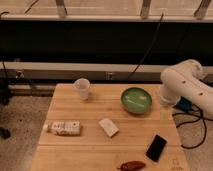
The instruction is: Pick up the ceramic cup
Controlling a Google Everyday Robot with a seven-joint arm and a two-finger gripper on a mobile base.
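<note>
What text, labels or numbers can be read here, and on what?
Nothing is legible.
Label on the lying bottle: dark print, too blurred to read.
Faint mark on the table, near-right corner: unreadable.
No print seen: ceramic cup, green bowl, white packet.
The gripper is in view, at the end of the arm at the right edge.

Arm [182,85] bent at right, pincer in frame.

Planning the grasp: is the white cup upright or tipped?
Upright: the ceramic cup stands on its narrow base, rim up. End effector in view at the arm's end, right.
</note>
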